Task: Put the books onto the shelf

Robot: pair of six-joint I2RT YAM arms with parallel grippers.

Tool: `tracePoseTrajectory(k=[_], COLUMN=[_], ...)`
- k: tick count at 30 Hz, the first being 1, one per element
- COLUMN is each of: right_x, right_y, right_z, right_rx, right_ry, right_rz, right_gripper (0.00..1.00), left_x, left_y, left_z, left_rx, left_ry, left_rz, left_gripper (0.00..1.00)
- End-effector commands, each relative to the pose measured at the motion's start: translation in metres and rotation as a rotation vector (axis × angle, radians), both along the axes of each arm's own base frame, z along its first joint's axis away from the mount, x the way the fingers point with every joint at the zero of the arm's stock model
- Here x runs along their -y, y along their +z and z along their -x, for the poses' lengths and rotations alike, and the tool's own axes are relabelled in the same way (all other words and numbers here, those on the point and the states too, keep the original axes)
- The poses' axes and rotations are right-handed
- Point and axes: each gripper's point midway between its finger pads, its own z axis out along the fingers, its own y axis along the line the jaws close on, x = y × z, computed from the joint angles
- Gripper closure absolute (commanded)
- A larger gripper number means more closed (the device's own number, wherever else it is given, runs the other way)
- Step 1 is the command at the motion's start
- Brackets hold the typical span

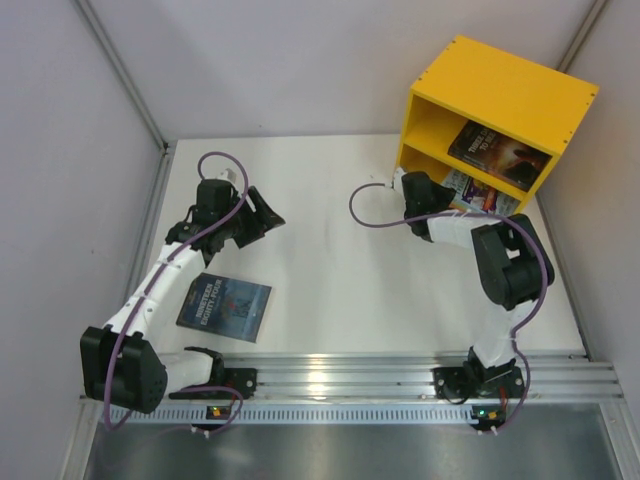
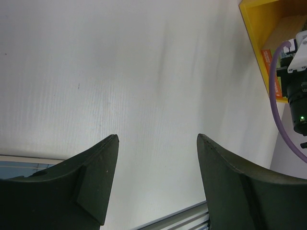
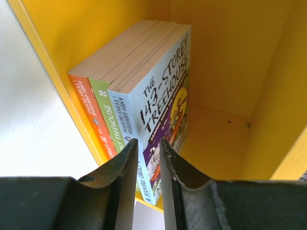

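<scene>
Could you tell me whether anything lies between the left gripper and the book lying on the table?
Nothing visible does. The book lies flat on the table, just below the open, empty left gripper in the overhead view. The right gripper is away at the shelf.

Black-and-white arms [image 1: 150, 290], purple cables [image 2: 272, 91], black jaws.

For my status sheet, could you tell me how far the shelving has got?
Done: a dark book sits in the shelf's upper compartment; three books stand in the lower. In hand: the right gripper is at the light blue book. Remaining: the blue-grey book on the table.
</scene>
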Motion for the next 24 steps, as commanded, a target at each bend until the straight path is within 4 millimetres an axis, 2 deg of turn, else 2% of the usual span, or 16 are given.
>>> tracePoseTrajectory(k=[1,8,24], right_x=[0.003,0.002,0.032], right_y=[0.002,0.001,-0.016], right_z=[-0.008,-0.005,0.000], right_rx=[0.009,0.010,-0.028], right_ry=[-0.011,0.000,-0.069], right_rz=[-0.013,-0.042,-0.015], right_gripper=[0.76,0.76,0.77], left_x=[-0.001,-0.001,0.000], left_y=[0.019,0.019,0.016], left_z=[-0.009,-0.011,-0.011], left_rx=[0.067,0.067,0.058], left_ry=[-0.002,0.001,-0.003], left_rz=[-0.006,-0.008,-0.002], left_gripper=[0.28,0.29,0.29])
